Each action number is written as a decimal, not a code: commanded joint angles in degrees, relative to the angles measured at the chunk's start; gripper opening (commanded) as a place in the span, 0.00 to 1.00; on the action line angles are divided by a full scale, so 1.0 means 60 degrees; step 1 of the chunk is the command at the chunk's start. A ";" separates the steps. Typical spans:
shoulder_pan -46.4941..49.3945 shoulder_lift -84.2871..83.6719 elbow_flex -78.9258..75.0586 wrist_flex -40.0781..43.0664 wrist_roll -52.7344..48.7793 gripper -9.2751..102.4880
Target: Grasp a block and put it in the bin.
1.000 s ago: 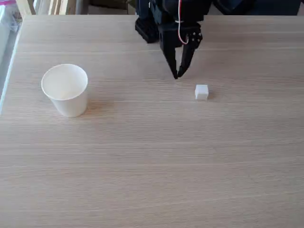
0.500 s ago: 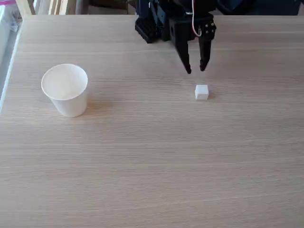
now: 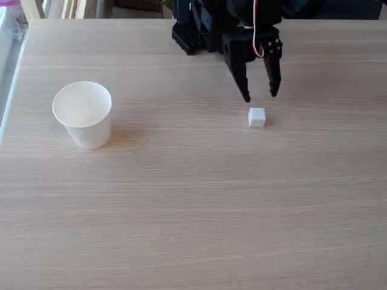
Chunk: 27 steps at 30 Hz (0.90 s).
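The block (image 3: 256,117), a tiny white cube, lies on the wooden table right of centre in the fixed view. My black gripper (image 3: 260,96) hangs just above and behind it, open, its two fingers spread wider than the cube and nothing between them. The bin (image 3: 83,114), a white paper cup, stands upright far to the left with its mouth open.
The arm's black base (image 3: 193,30) sits at the table's back edge. The table's left edge (image 3: 11,90) runs close to the cup. Bare wood stretches between cube and cup and across the front.
The gripper has swung right toward the cube, and its fingers have spread from nearly shut to open. Cube and cup have stayed put.
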<state>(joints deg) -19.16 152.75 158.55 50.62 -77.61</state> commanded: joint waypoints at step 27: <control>0.0249 -0.1992 0.0190 -0.2769 0.0659 0.35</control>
<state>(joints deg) -18.72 140.71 160.66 33.40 -72.77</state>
